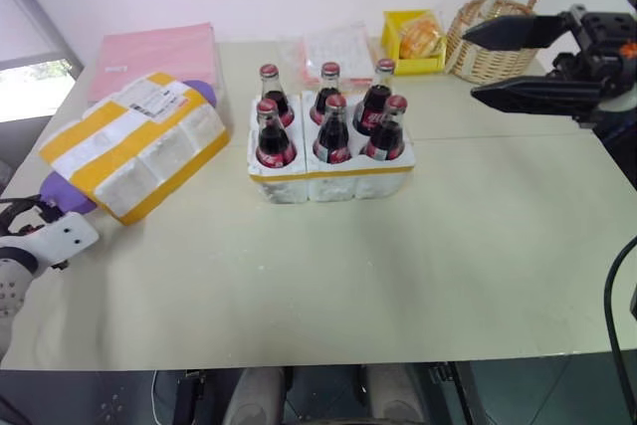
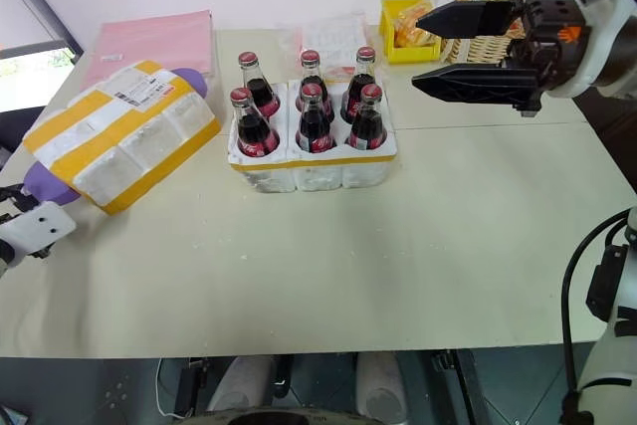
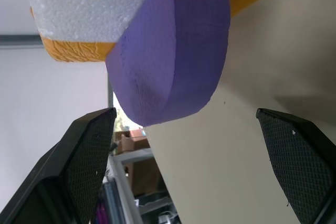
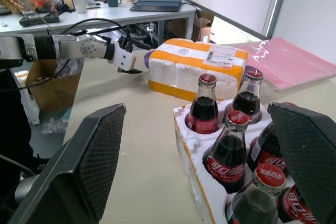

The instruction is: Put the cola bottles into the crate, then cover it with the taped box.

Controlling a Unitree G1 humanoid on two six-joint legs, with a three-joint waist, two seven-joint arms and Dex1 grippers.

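On table: cola bottles in crate | taped box apparently tilted

A pale beige surface carries everything. Near its middle sits the crate, a low white foam tray with a yellow band along its upper edge, holding the cola bottles upright in two rows of three. Toward the left edge, the taped box lies tilted, propped on a purple disc-shaped object that rests at the corner. Behind it lies a flat pink package. Along the far edge are a clear plastic bag, a small yellow bin and a wicker basket.
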